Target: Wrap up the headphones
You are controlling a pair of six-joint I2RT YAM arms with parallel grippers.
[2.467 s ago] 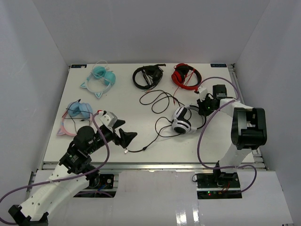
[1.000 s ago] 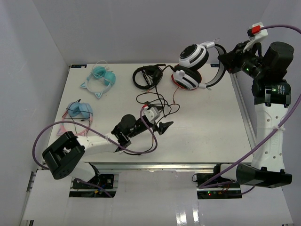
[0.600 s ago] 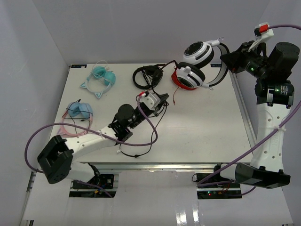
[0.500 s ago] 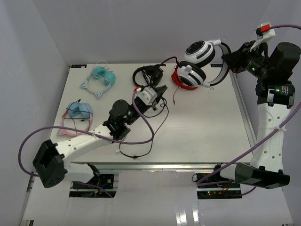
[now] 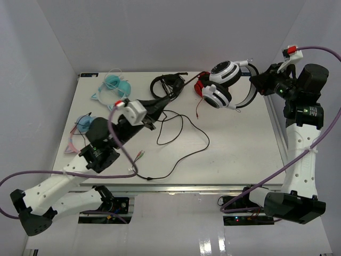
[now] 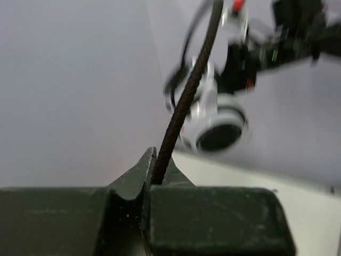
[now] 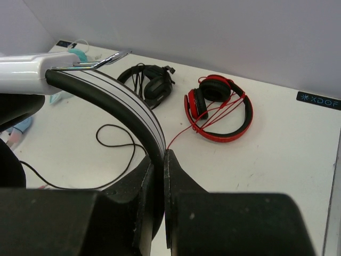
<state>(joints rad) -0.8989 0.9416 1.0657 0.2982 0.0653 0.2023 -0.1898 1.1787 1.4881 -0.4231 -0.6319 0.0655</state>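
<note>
The white headphones (image 5: pixel 222 88) hang in the air over the table's back right, cups to the left. My right gripper (image 5: pixel 260 84) is shut on their headband (image 7: pixel 118 94), which passes between the jaws in the right wrist view. The thin black cable (image 5: pixel 184 136) runs taut from the cups to my left gripper (image 5: pixel 163 100), then loops slack on the table to its plug near the front edge. My left gripper (image 6: pixel 159 173) is shut on that cable (image 6: pixel 184 101). Beyond it the headphones (image 6: pixel 216 120) show blurred.
Black headphones (image 5: pixel 164 86) and red headphones (image 7: pixel 218 106) lie at the back of the table, the red pair under the lifted white one. Teal headphones (image 5: pixel 113 88) lie at the back left. A blue and pink pair (image 5: pixel 85 128) sits by the left edge.
My left gripper closed on the cable and drew it left and up off the table, pulling it taut. The right gripper stayed shut and lifted the headphones well up.
</note>
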